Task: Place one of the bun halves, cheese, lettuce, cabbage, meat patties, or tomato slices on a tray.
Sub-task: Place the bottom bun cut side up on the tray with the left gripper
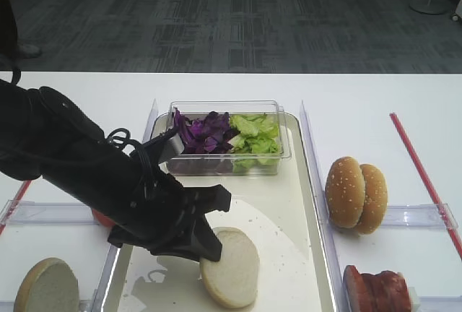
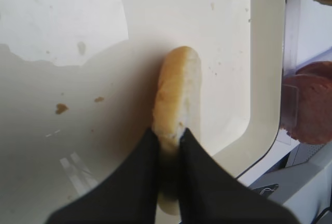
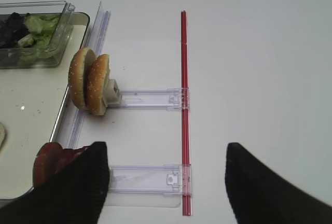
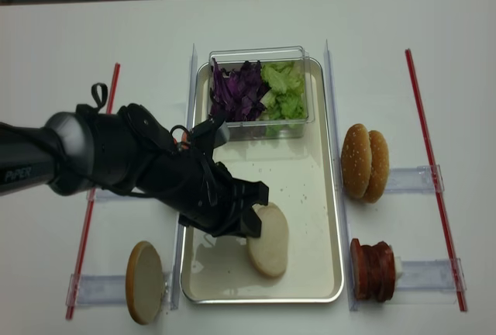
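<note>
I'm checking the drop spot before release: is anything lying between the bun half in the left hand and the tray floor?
Nothing visible does. The left hand is shut on the bun half, which already sits over a bare part of the tray; the clear salad box stands at the tray's far end, well apart.

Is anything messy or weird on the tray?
A little. Small brown crumbs are scattered on the tray. The bun half is held upright there with the left gripper shut on its edge. Nothing looks spilled or broken, and the purple cabbage and lettuce sit in their clear box.
</note>
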### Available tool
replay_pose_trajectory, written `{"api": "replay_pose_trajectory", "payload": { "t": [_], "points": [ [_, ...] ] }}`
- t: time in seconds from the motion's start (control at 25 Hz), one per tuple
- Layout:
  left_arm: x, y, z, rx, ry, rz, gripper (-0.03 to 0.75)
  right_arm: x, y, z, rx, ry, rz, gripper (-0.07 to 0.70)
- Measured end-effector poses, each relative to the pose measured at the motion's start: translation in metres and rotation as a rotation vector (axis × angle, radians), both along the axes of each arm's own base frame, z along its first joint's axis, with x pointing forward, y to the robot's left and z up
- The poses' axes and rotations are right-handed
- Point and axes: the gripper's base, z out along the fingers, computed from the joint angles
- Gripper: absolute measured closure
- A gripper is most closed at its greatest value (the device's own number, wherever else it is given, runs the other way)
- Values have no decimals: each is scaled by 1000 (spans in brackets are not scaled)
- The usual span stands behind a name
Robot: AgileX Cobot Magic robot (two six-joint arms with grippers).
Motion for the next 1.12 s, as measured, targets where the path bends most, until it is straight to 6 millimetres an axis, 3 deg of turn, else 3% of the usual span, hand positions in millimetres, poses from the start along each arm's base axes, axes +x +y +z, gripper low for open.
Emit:
{"api": "replay_pose_trajectory", "payload": {
  "t": [0.6, 1.12],
  "points": [
    [3, 5, -2, 20, -1, 4, 670, 0, 0, 0, 5, 0, -3, 126],
    [5, 8, -4, 44, -26, 12, 522, 0, 0, 0, 0, 0, 0, 126]
  ]
}}
